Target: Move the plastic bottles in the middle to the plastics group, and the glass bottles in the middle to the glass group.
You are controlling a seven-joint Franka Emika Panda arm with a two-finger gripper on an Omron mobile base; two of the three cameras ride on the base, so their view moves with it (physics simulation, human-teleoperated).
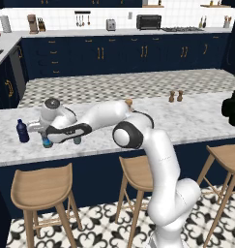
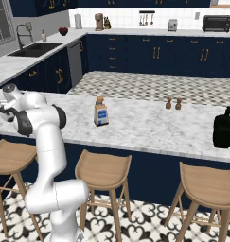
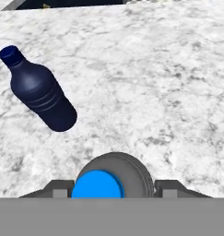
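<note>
Between the gripper's [image 3: 112, 193] two dark tips, at the bottom of the hand view, sat a clear-greyish water bottle [image 3: 114, 177] seen from above, blue cap toward the camera; the fingers [image 3: 171, 189] flanked its body closely on both sides, though actual contact could not be told. Left base view placed the same bottle [image 1: 46, 142] low under the hand at the marble counter's [image 1: 186, 121] left end, near the front edge. Just beside it stood the navy bottle [image 3: 38, 90] upright, apart from the gripper. A second blue-capped bottle [image 1: 77, 140] showed partly behind the forearm. Farther along the counter stood the squarish pale bottle [image 2: 101, 112] with brown stopper, then two small wooden shakers [image 2: 173, 103], and the squat black bottle [image 2: 224, 128] at the far right end. Three wooden stools [image 2: 103, 171] lined the front
</note>
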